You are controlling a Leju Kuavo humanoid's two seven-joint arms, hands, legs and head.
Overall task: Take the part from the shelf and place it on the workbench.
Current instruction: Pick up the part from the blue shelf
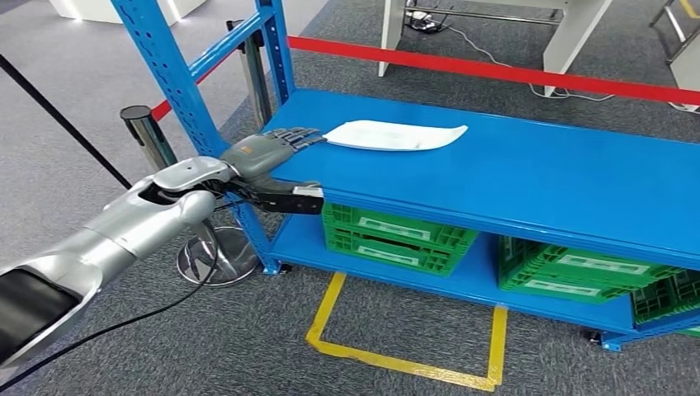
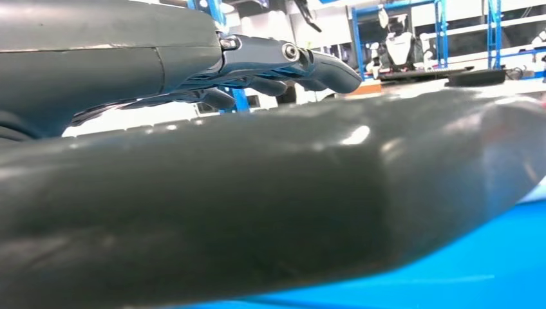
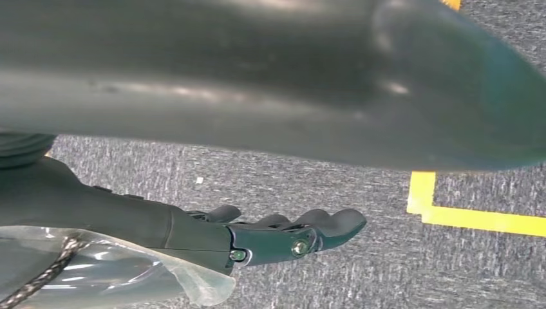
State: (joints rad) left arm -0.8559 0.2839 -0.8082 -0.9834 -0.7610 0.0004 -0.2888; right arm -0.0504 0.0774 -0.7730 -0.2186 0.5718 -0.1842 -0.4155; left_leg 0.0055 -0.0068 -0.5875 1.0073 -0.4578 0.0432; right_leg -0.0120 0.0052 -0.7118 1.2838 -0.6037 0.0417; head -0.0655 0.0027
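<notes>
Part [image 1: 396, 135], a flat white piece, lies on the blue shelf [image 1: 536, 177] top, not yet lifted. The left hand [image 1: 268, 153] reaches over the shelf edge with fingers extended flat and apart, fingertips just beside the part's near end, holding nothing. Grasp, carry and placement all remain, I judge. The right wrist view adds the right hand [image 3: 283, 235], empty, fingers loosely extended, hanging above grey carpet [image 3: 309, 177] with yellow tape [image 3: 476, 219].
</notes>
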